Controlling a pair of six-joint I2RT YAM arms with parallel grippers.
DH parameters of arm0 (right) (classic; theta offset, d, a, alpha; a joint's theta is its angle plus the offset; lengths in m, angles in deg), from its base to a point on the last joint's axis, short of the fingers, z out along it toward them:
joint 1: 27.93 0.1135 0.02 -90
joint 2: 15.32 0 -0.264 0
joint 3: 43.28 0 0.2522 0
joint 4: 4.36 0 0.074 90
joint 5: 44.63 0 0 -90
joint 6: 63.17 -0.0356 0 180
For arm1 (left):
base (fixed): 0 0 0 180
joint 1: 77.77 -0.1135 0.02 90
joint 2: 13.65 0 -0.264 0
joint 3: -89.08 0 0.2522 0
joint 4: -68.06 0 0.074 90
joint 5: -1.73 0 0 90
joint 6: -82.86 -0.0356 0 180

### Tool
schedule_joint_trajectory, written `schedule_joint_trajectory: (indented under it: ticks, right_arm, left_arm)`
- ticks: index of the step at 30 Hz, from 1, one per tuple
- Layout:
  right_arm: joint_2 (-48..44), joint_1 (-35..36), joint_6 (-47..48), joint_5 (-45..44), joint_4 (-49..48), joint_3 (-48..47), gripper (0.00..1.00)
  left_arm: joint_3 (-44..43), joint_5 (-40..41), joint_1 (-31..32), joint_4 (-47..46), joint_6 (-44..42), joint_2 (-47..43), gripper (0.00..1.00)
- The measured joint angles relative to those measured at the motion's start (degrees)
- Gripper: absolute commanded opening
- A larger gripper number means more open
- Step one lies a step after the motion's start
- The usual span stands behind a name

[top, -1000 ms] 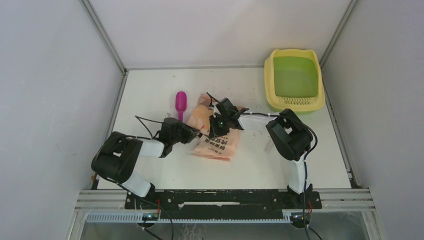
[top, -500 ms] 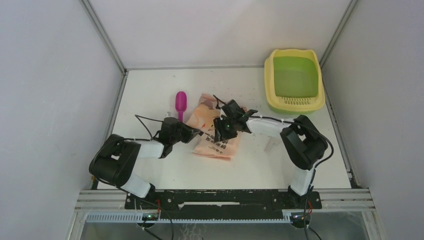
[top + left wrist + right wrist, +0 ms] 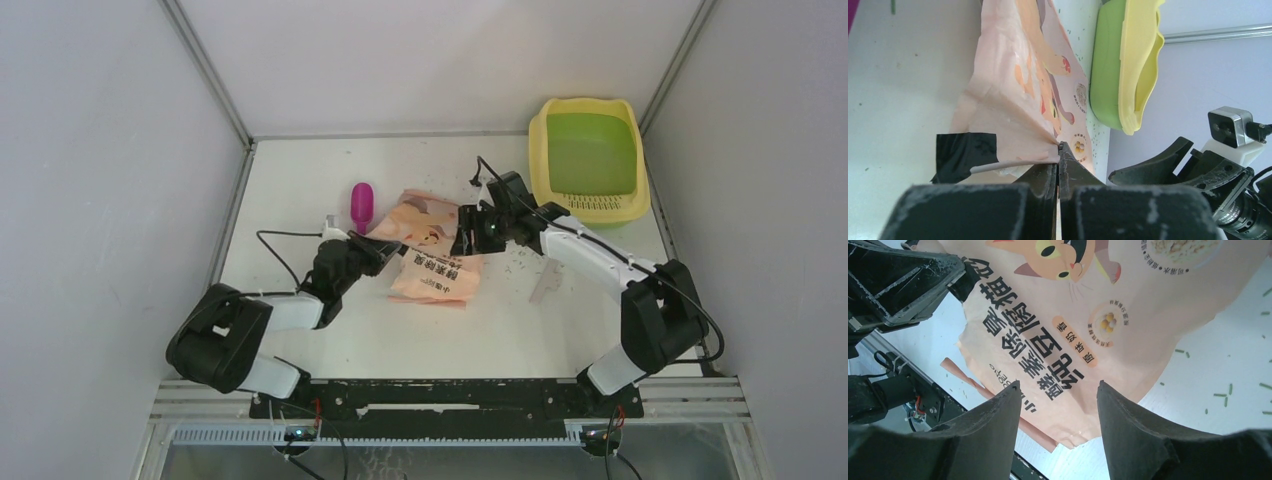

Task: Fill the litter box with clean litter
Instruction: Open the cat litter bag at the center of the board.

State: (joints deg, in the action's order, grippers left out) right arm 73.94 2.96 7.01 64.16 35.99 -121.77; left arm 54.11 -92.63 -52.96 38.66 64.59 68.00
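My left jaws pinch the bag [image 3: 1013, 100] by its edge; my right jaws are wide. It looks floppy, so I'd hold corners.

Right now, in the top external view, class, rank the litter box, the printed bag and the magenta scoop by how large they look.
1. litter box: largest.
2. printed bag: somewhat smaller, though its edges are partly covered.
3. magenta scoop: clearly smallest.
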Motion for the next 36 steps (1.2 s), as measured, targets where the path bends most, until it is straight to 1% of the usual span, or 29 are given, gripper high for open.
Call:
schedule_joint_trajectory:
  ticks: [2,3,5,6,7,11,21,23,24,27,30,32,36]
  right_arm:
    - [-0.92,0.0,0.02,0.04,0.35,0.46,0.65]
    - [-1.36,0.0,0.04,0.15,0.55,0.87,0.65]
    - [-1.77,0.0,0.09,0.24,0.81,1.79,0.65]
    - [-1.79,-0.02,0.11,0.26,0.96,2.19,0.66]
    - [-1.81,-0.02,0.13,0.26,1.07,2.62,0.66]
    - [-1.79,-0.02,0.17,0.5,1.11,4.5,0.66]
    - [-0.35,-0.13,0.07,0.74,-0.81,5.31,0.66]
    - [2.01,-0.17,0.02,0.15,-1.05,4.63,0.63]
    - [3.5,-0.2,0.02,-0.22,-1.05,4.02,0.61]
    - [7.96,-0.28,-0.02,-0.48,-1.2,1.79,0.55]
    - [11.52,-0.24,-0.07,-0.7,-1.62,0.83,0.49]
    - [13.27,-0.11,-0.11,-0.79,-1.81,0.79,0.48]
    - [16.02,0.0,-0.26,-1.01,-2.08,0.79,0.46]
  left_arm:
    - [0.98,1.07,0.7,-2.62,0.39,0.44,0.01]
    - [1.33,1.42,1.09,-4.11,0.57,1.03,0.09]
    - [1.6,1.7,1.6,-6.05,0.96,2.4,0.27]
    - [1.62,1.77,1.77,-6.93,1.53,3.23,0.33]
    - [1.62,1.73,1.88,-7.65,1.99,4.04,0.36]
    - [2.08,1.79,2.12,-9.79,3.32,6.25,0.37]
    - [3.21,2.25,2.19,-12.5,5.07,9.42,0.35]
    - [3.21,2.45,2.23,-12.46,5.53,10.19,0.33]
    - [3.21,2.67,2.32,-12.39,5.86,10.38,0.31]
    - [3.08,3.26,2.73,-11.76,5.95,10.62,0.18]
    - [2.71,4.33,3.21,-10.6,5.88,11.1,0.07]
    - [1.97,4.68,3.34,-9.31,5.64,11.74,0.05]
    - [0.33,5.27,3.61,-7.1,4.9,11.96,0.03]
